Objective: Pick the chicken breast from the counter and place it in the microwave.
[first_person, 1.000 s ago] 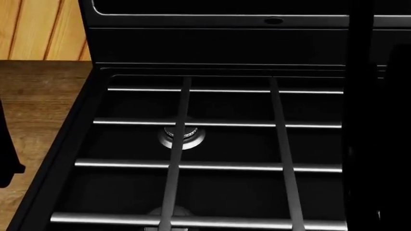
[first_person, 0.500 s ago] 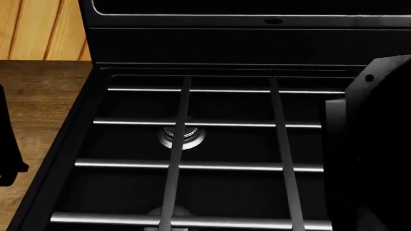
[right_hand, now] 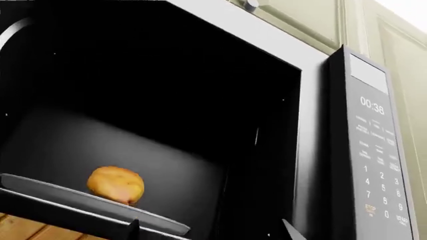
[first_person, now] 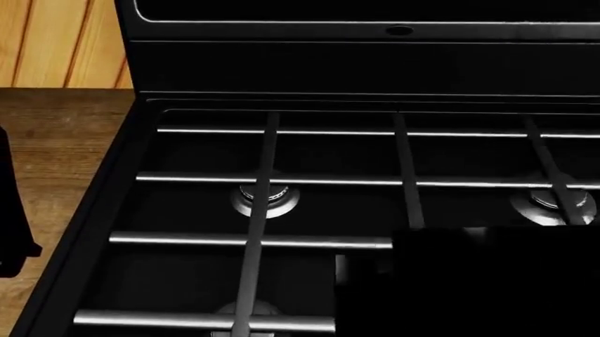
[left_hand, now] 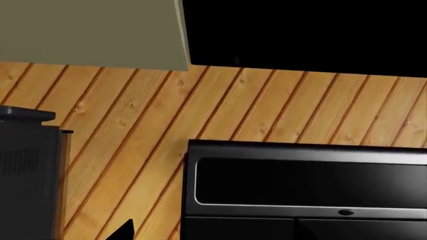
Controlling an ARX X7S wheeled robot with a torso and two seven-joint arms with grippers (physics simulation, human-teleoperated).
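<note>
The chicken breast (right_hand: 115, 185), a golden-orange lump, lies on the glass turntable plate (right_hand: 40, 189) inside the open microwave (right_hand: 313, 100). In the right wrist view my right gripper (right_hand: 212, 232) is open just outside the cavity. Its two fingertips (right_hand: 133, 227) stand wide apart with nothing between them, clear of the chicken breast. Of my left gripper (left_hand: 207, 237) only one fingertip (left_hand: 124, 232) shows, far off to one side; the other is lost against the black stove panel. The brown counter (first_person: 56, 140) lies left of the stove in the head view.
The black gas stove (first_person: 328, 210) with grates and three burners fills the head view. My right arm (first_person: 478, 288) is a dark mass over its near right, my left arm (first_person: 10, 210) at the left edge. The microwave keypad (right_hand: 377, 165) sits beside the cavity. A cream cabinet (left_hand: 93, 30) hangs overhead.
In the head view my right arm has dropped from an upright mass at the right edge to the lower right corner, uncovering the right burner. The left arm has barely moved.
</note>
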